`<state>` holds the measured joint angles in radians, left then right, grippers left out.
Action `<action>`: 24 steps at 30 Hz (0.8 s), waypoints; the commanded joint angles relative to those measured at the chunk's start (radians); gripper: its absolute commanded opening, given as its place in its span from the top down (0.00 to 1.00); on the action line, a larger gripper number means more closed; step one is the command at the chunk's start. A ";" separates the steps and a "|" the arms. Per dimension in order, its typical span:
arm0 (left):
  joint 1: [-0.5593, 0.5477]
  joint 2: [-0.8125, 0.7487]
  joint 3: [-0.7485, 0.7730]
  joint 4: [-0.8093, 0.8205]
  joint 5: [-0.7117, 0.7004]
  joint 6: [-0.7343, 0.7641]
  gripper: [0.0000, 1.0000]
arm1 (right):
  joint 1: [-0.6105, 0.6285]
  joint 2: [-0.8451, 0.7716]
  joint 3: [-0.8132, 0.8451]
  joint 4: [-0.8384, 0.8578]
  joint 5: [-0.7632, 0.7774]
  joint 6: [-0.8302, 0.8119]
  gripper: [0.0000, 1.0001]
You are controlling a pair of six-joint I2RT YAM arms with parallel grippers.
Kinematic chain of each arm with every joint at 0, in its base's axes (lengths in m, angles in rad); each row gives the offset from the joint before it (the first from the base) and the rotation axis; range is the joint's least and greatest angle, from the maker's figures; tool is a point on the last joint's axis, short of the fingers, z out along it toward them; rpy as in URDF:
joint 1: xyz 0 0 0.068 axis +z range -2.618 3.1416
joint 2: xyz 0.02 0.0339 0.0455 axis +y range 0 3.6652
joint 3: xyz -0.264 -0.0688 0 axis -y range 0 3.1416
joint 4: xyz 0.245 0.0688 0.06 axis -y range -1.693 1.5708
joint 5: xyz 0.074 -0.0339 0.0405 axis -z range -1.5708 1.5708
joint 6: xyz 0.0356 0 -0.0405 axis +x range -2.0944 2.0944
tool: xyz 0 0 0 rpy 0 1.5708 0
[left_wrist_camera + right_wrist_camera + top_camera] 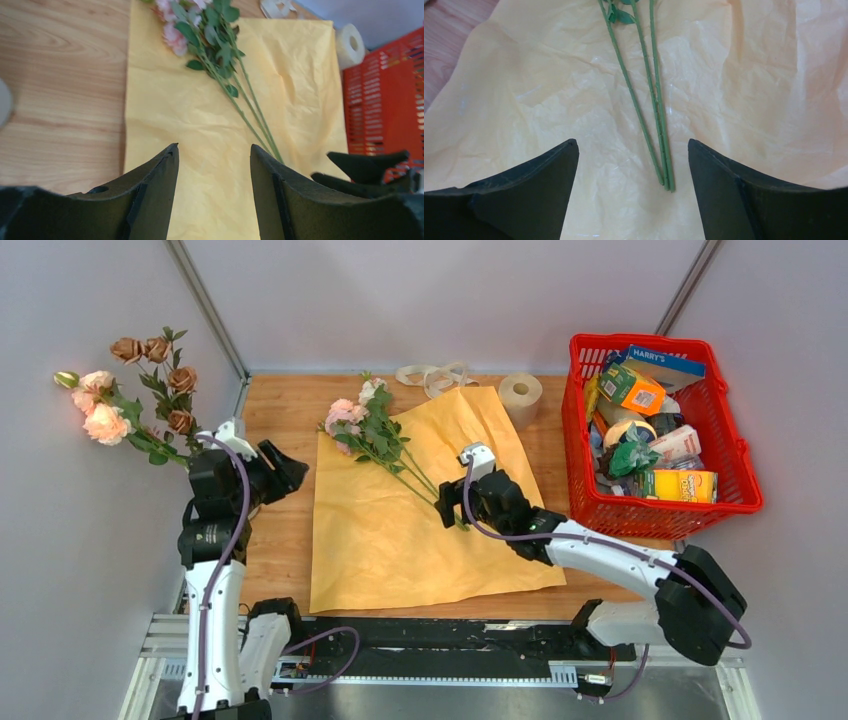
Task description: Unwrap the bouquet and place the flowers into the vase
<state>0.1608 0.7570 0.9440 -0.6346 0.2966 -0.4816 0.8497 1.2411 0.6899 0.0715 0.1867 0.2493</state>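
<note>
Loose flowers (pixel 372 430) flat on yellow paper (pixel 400 550), blooms far-left, stem ends (pixel 666 180) near-right, lying below fingers of right gripper (pixel 632 150): spread wide, gripping nothing. Left gripper (pixel 214 150) farther off, parted, empty.

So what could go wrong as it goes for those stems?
The right fingers hover above the ends of three thin stems lying flat on the yellow paper: closing may miss one or pinch the paper too. Gripped so near the ends, the flower heads may droop and drag.
</note>
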 commanded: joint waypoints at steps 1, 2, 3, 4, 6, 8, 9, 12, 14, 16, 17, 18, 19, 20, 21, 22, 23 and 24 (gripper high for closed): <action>-0.035 -0.073 -0.137 0.153 0.208 -0.118 0.38 | -0.050 0.079 0.072 0.021 -0.030 -0.061 0.18; -0.053 -0.088 -0.183 0.186 0.199 -0.135 0.38 | -0.060 0.098 0.080 0.021 -0.047 -0.062 0.20; -0.085 -0.093 -0.200 0.197 0.181 -0.159 0.38 | -0.072 0.118 0.089 0.019 -0.056 -0.064 0.21; -0.108 -0.094 -0.230 0.216 0.129 -0.175 0.38 | -0.080 0.135 0.091 0.019 -0.062 -0.061 0.22; -0.158 -0.071 -0.255 0.236 0.047 -0.228 0.39 | -0.089 0.146 0.088 0.019 -0.069 -0.058 0.23; -0.221 -0.032 -0.270 0.277 -0.013 -0.291 0.40 | -0.089 0.147 0.077 0.019 -0.067 -0.051 0.23; -0.243 -0.007 -0.274 0.298 -0.045 -0.313 0.41 | -0.089 0.140 0.069 0.019 -0.069 -0.045 0.24; -0.302 0.045 -0.329 0.448 -0.094 -0.444 0.43 | -0.089 0.109 0.046 0.013 -0.082 -0.018 0.24; -0.354 0.091 -0.350 0.541 -0.152 -0.480 0.44 | -0.089 0.068 0.028 -0.005 -0.092 0.007 0.22; -0.407 0.162 -0.335 0.559 -0.244 -0.502 0.44 | -0.089 0.012 0.004 -0.015 -0.101 0.028 0.19; -0.420 0.221 -0.327 0.570 -0.279 -0.511 0.44 | -0.087 -0.020 -0.007 -0.021 -0.099 0.039 0.17; -0.440 0.257 -0.306 0.573 -0.286 -0.538 0.44 | -0.089 -0.047 -0.016 -0.028 -0.099 0.053 0.14; -0.448 0.313 -0.292 0.582 -0.293 -0.554 0.44 | -0.089 -0.080 -0.026 -0.041 -0.104 0.060 0.13; -0.469 0.347 -0.269 0.584 -0.294 -0.596 0.46 | -0.089 -0.109 -0.035 -0.047 -0.111 0.068 0.11; -0.480 0.407 -0.231 0.566 -0.336 -0.623 0.48 | -0.089 -0.139 -0.046 -0.055 -0.116 0.073 0.10; -0.512 0.435 -0.208 0.550 -0.353 -0.656 0.47 | -0.089 -0.173 -0.056 -0.058 -0.121 0.076 0.09; -0.533 0.493 -0.158 0.511 -0.408 -0.681 0.47 | -0.089 -0.213 -0.072 -0.062 -0.122 0.080 0.09; -0.568 0.546 -0.133 0.486 -0.445 -0.695 0.47 | -0.087 -0.245 -0.084 -0.067 -0.128 0.085 0.09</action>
<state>-0.3248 1.1694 0.6727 -0.1455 0.0185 -1.0370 0.7605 1.1202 0.6468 0.0158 0.0879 0.2871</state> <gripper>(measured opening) 0.530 0.906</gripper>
